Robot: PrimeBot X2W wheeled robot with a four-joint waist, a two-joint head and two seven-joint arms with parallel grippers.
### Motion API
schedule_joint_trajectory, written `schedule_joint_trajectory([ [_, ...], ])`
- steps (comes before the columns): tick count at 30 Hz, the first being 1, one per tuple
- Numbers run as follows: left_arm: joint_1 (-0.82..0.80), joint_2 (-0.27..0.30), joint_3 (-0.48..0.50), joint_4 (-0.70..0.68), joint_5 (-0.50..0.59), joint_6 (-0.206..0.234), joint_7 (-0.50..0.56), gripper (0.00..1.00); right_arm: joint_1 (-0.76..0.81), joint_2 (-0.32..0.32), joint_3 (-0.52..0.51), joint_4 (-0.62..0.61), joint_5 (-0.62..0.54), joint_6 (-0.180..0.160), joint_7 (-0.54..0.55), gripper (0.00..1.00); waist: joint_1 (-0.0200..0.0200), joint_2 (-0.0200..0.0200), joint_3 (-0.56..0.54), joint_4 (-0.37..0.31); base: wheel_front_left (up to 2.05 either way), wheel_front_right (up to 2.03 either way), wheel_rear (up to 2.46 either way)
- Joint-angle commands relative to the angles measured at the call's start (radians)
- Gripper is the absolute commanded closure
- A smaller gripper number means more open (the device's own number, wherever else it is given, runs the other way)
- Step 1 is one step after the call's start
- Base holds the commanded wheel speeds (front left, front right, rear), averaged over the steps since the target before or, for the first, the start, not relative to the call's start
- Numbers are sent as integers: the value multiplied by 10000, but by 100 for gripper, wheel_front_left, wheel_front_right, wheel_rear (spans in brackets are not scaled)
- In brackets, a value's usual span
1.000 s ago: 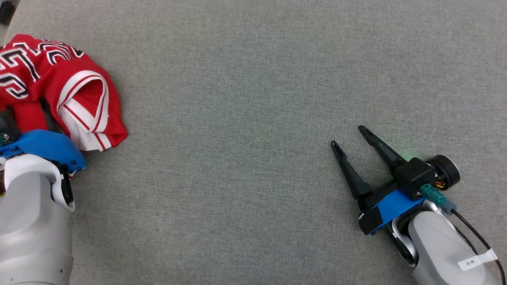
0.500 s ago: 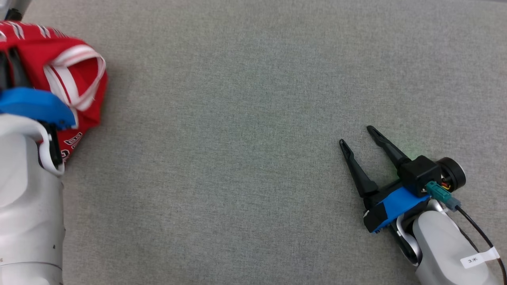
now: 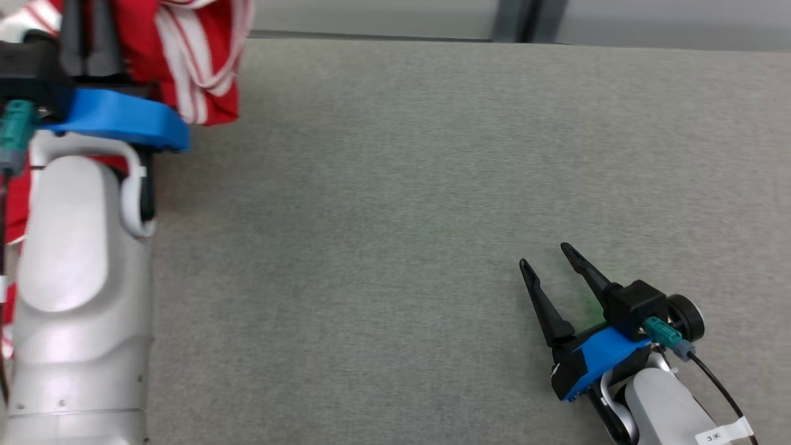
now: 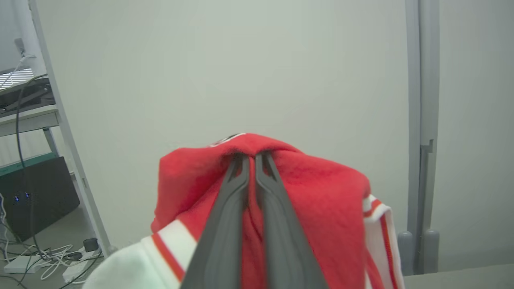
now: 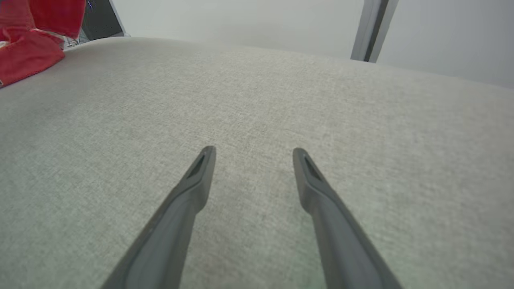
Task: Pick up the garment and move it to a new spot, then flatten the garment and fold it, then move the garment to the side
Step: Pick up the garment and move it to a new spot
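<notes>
The garment (image 3: 204, 68) is a red jersey with white and red striped trim. It hangs bunched from my left gripper (image 3: 88, 25) at the top left of the head view, raised off the grey cloth table (image 3: 395, 185). In the left wrist view the left gripper (image 4: 252, 155) has its two fingers pressed together on a fold of the garment (image 4: 321, 200), which drapes over both sides. My right gripper (image 3: 545, 256) rests low at the lower right, open, with nothing between its fingers. The right wrist view shows the right gripper (image 5: 253, 151) over bare cloth and part of the garment (image 5: 28, 56) far off at the upper left.
The table's far edge (image 3: 432, 38) runs along the top, with a pale wall and a grey post (image 3: 513, 18) behind it. Left of the table stand a metal rack leg (image 4: 68, 132), a black box (image 4: 36, 192) and cables on the floor (image 4: 48, 257).
My left gripper shut on the garment and lifted it off the table. The head camera tilted up, bringing the far edge into view. The right gripper stayed open and moved only a little.
</notes>
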Motion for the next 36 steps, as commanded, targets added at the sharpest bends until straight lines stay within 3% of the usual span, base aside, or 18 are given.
schedule_joint_trajectory([
  [1, 35, -158, -196, -90, 37, -102, -49, 100, 162, 88, -71, -21, -36, -3, 1, 0, -1, 0, -325, -484, 0, 0, 0],
  [8, 208, -954, -1306, -73, -237, -401, -48, 100, 307, 350, -183, 19, -28, -3, 1, 0, -1, 0, -460, -1857, 0, 0, 0],
  [14, 415, -1213, -2329, 300, -827, -483, -50, 100, 391, 522, -239, 45, 23, -3, 1, 0, -1, 0, -447, -2998, 0, 0, 0],
  [22, 1191, -1218, -4624, 593, -2592, 149, -49, 100, 564, 673, -408, 90, 39, -3, 1, 0, -1, 0, -445, -3695, 0, 0, 0],
  [23, 1280, -1215, -4841, 699, -2698, 265, -51, 84, 571, 684, -427, 78, 30, -3, 1, 0, -1, 0, -443, -3709, 0, 0, 0],
  [24, 1360, -1216, -5022, 787, -2796, 364, -51, 39, 581, 692, -448, 67, 16, -3, 1, 0, -1, 0, -438, -3711, 0, 0, 0],
  [25, 1439, -1216, -5166, 923, -2892, 467, -49, 0, 587, 700, -474, 56, 5, -3, 1, 0, -1, 0, -432, -3702, 0, 0, 0],
  [29, 1669, -1222, -5203, 1125, -3070, 874, -49, 0, 578, 714, -685, -22, -28, -3, 1, 0, -1, 0, -416, -3508, 0, 0, 0],
  [36, 2540, -1091, -3983, 602, -2471, 1412, -42, 0, 561, 710, -1044, -197, -168, -3, 1, 0, -1, 0, -605, -2891, 0, 0, 0],
])
